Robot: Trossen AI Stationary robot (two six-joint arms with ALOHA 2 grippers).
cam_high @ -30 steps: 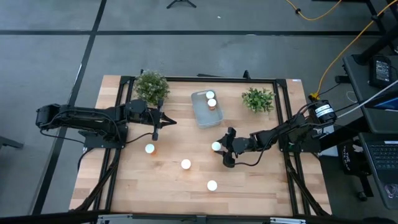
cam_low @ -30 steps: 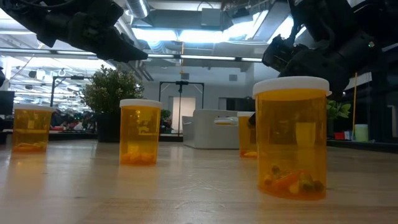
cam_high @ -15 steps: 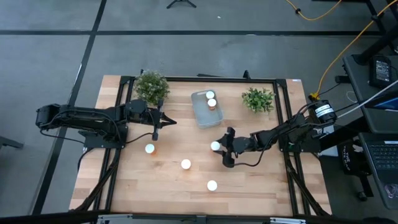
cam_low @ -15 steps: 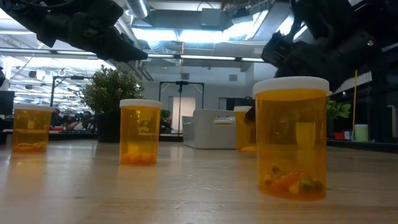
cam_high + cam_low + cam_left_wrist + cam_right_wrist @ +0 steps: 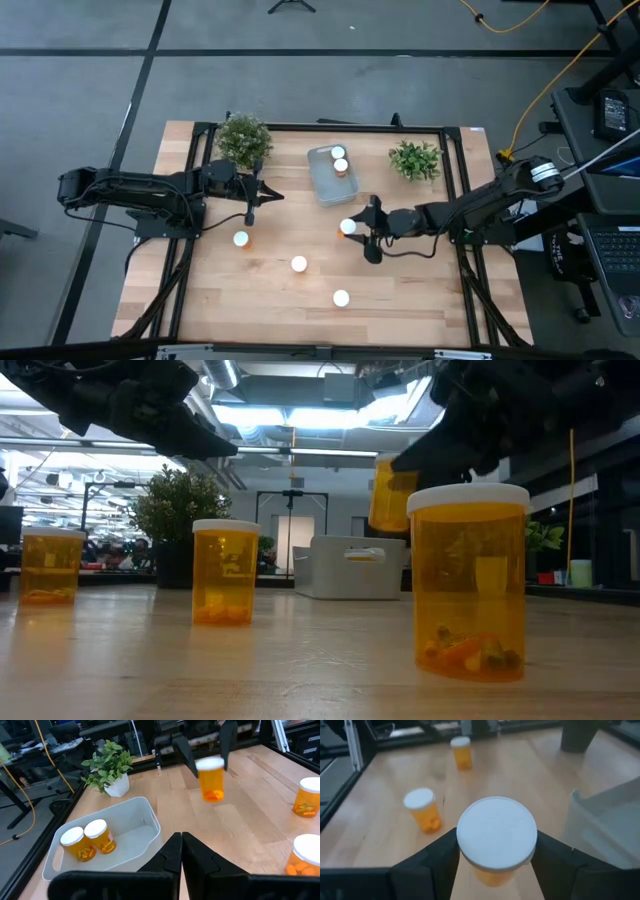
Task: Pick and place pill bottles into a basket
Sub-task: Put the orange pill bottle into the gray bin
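Note:
My right gripper (image 5: 352,228) is shut on one orange pill bottle with a white cap (image 5: 496,832), held above the table's middle, near the basket (image 5: 322,185). The pale rectangular basket holds two bottles (image 5: 76,843) (image 5: 100,835) standing on its floor. Three more bottles stand on the table: (image 5: 240,238), (image 5: 298,264), (image 5: 341,297). My left gripper (image 5: 250,213) hangs shut and empty over the table's left half, left of the basket. My right gripper pinches the bottle between its two fingers (image 5: 440,857), one on each side of its upper part by the cap (image 5: 210,767). The fingers come from the table's right side, slanting a little down. The bottle (image 5: 390,490) hangs upright, lifted clear of the table.
Two green potted plants stand at the far edge, one (image 5: 243,138) left of the basket and one (image 5: 415,158) right of it. Black frame rails run along the table's edges. Bare wood lies between the standing bottles and the basket.
My right gripper has risen with the pill bottle, which stood on the table a second ago and now hangs clear above it, still upright.

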